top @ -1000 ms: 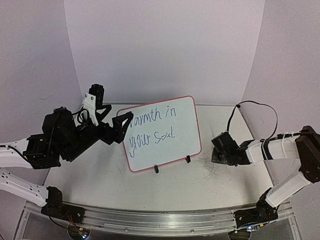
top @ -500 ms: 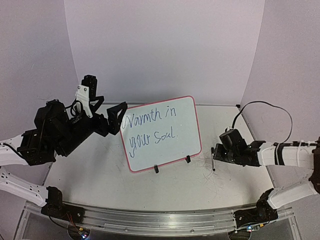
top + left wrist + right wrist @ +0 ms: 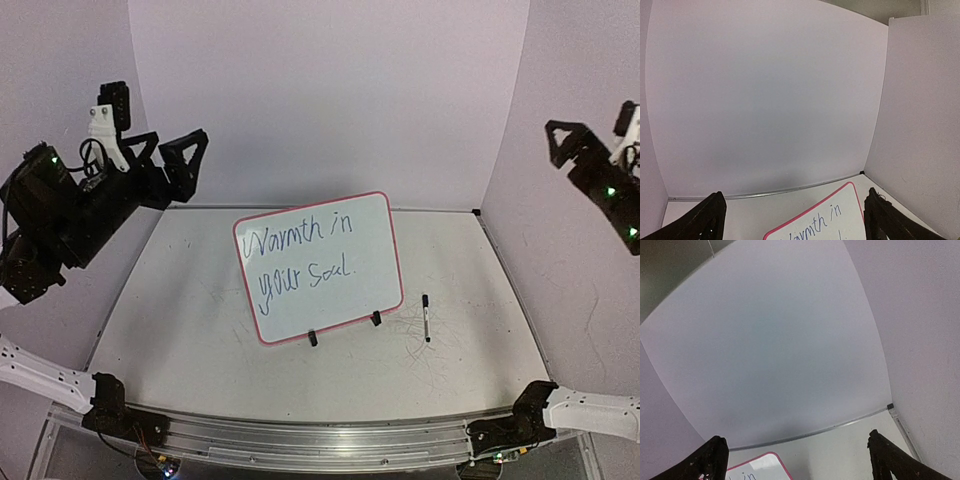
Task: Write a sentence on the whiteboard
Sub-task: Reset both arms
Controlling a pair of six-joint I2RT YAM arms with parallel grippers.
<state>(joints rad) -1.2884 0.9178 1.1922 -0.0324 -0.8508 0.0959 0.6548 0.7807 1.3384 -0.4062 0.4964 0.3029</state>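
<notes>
The whiteboard (image 3: 320,268) stands on its wire stand mid-table, tilted, with a pink-red frame. The sentence (image 3: 300,256) reads "Warmth in your soul" in blue script over two lines. High at the far left, my left gripper (image 3: 163,150) is open and empty, well away from the board. In the left wrist view the left gripper (image 3: 795,195) frames the whiteboard's (image 3: 842,200) top corner and part of the sentence (image 3: 815,225). My right gripper (image 3: 600,135) hangs high at the right edge, open and empty. The right wrist view shows the right gripper (image 3: 794,437) above a whiteboard (image 3: 765,466) corner.
A black marker (image 3: 426,318) lies on the tabletop just right of the board, untouched. Faint grey scribbles (image 3: 425,348) mark the table around it. White walls enclose the back and both sides. The arm bases and a metal rail (image 3: 320,445) run along the near edge.
Both arms rose up and outward from the table. The right gripper opened and left the marker lying right of the board. The left gripper drew back from the board's left edge.
</notes>
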